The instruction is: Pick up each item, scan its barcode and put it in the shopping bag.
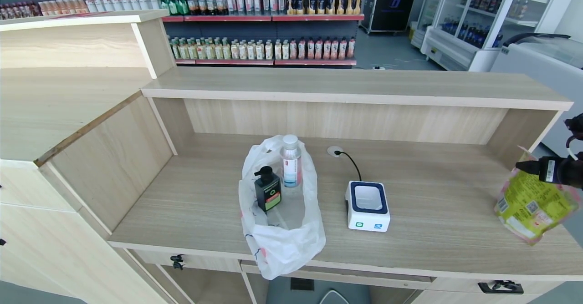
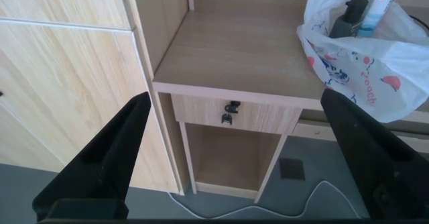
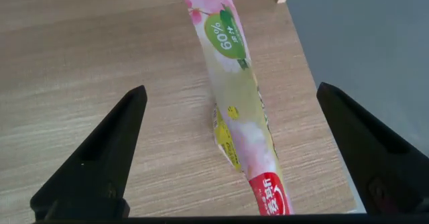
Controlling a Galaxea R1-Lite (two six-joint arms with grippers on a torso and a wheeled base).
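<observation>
Now: snack pouch (image 1: 530, 204) upright, tilted, at right end of counter (image 1: 432, 195), well apart from scanner (image 1: 367, 205) and bag (image 1: 282, 240). Right end effector (image 3: 231, 91) open, fingers (image 3: 100, 157) either side of pouch top. Likely light, soft, slippery film; pinch flat top seal. Left end effector (image 2: 236, 95) open, raised beside counter.

High head, close wrists, shared counter (image 1: 432, 190)
</observation>
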